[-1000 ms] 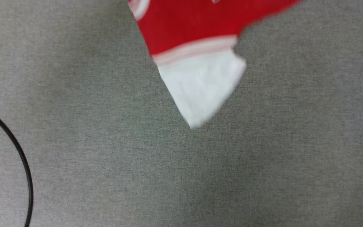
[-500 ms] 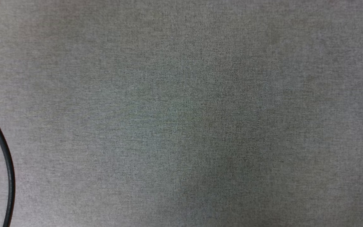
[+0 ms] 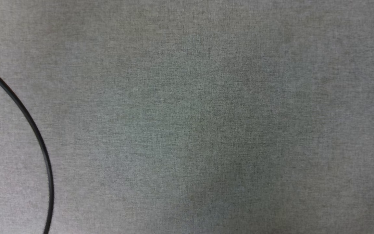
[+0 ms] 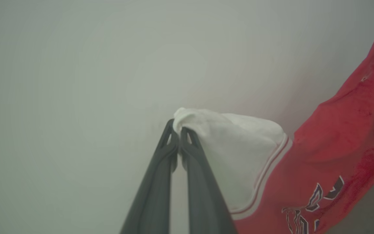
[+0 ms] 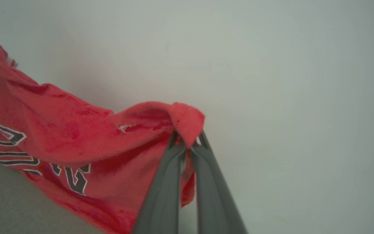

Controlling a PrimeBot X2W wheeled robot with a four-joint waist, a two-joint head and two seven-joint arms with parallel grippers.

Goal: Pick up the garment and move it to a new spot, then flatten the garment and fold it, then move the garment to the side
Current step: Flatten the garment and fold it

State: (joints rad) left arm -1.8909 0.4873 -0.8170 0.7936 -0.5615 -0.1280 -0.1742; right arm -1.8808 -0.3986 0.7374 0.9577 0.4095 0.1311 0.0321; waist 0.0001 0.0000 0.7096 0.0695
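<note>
The head camera looks steeply down, from fairly near, onto a flat grey surface whose weave is plain to see. A black cable arcs through that view's left side.

The left wrist camera looks along the left gripper toward a blank pale backdrop. Its jaws rise from bottom centre, close to the lens. The right wrist camera looks the same way along the right gripper, at a similar pale backdrop.

The two wrist views share the garment. It runs off the right of the left wrist view and off the left of the right wrist view, with its lettering in both. A patch of grey weave, like the surface in the head view, shows at the lower left of the right wrist view.
</note>
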